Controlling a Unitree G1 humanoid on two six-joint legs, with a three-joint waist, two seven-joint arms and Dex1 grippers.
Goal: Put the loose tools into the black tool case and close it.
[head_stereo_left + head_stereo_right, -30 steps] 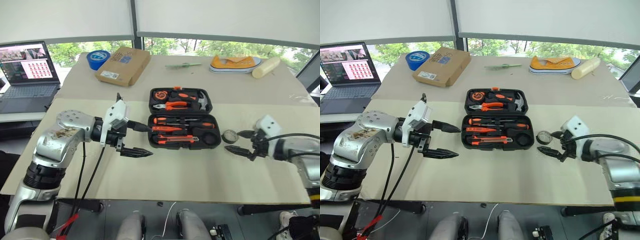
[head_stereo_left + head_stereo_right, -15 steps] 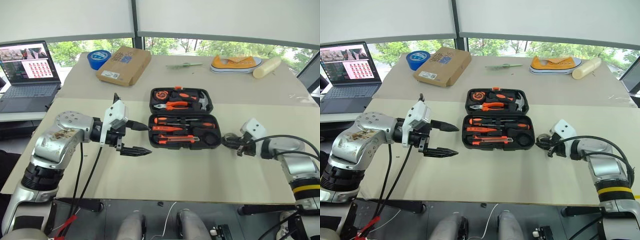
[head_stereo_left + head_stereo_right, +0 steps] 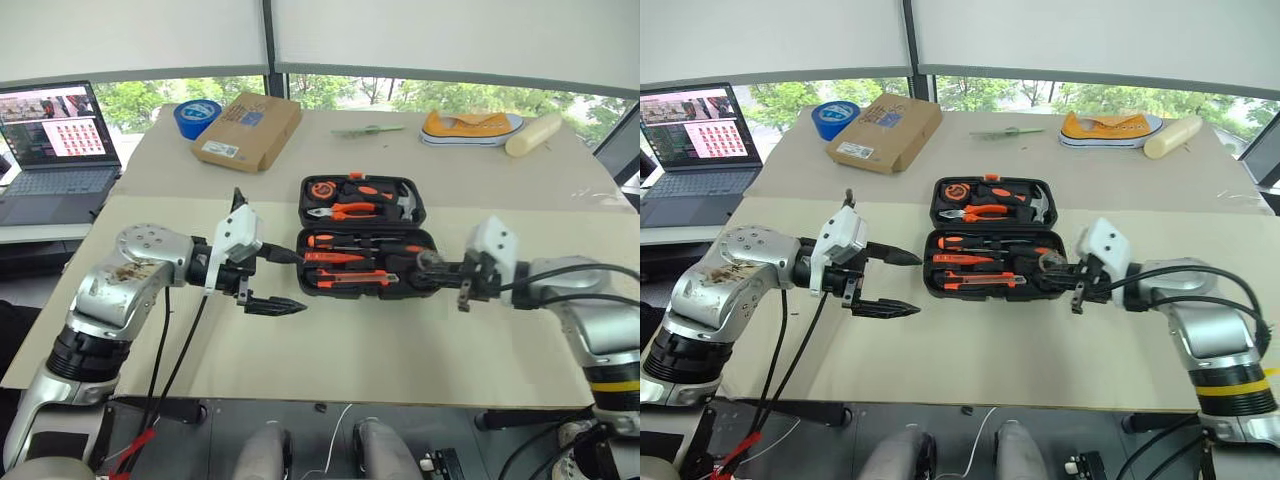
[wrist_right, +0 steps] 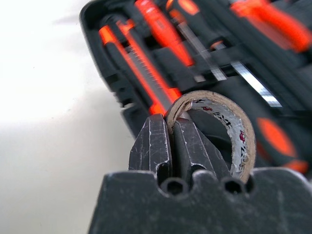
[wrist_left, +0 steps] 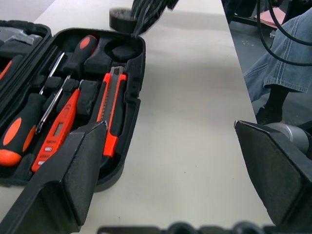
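Carrying the small dark tape roll, the right gripper has clamped its fingers on the roll's wall, lifted it off the table and swung it over the open black plastic tool case. Round slot next. Left gripper stays wide open, empty, beside the case.

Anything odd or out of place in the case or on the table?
Nothing stands out. The screwdrivers and knife sit in their slots in the open case. The right gripper holds the small tape roll by its wall over the case's right end.
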